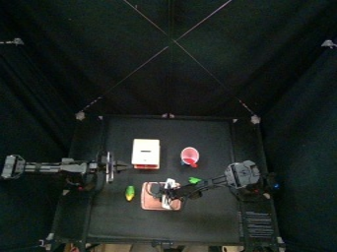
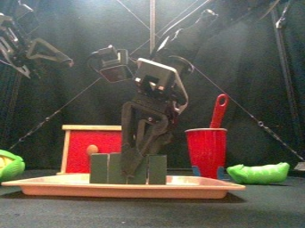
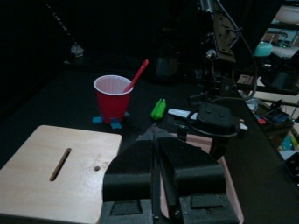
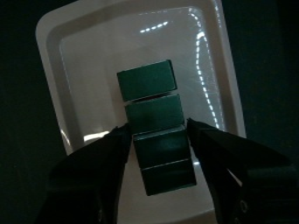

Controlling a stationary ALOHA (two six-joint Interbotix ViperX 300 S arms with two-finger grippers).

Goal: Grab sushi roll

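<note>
A row of dark green sushi rolls [image 4: 156, 114] lies along the middle of a pale tray [image 4: 82, 79]. In the front view the sushi rolls [image 2: 128, 167] stand on the pink tray [image 2: 191, 185]. My right gripper [image 4: 166, 162] is open and low over the row, one jaw on each side of the pieces nearest the wrist, with nothing clamped. From above, the right gripper [image 1: 168, 193] reaches in from the right onto the tray [image 1: 149, 203]. My left gripper [image 3: 162, 171] is partly open and raised at the table's left [image 1: 105, 169], holding nothing.
A wooden box [image 1: 145, 151] with a slot stands behind the tray, with a red cup [image 2: 206, 151] holding a red stick [image 2: 219, 109] to its right. Green toys lie at the left [image 2: 10, 165] and right [image 2: 256, 172] of the tray.
</note>
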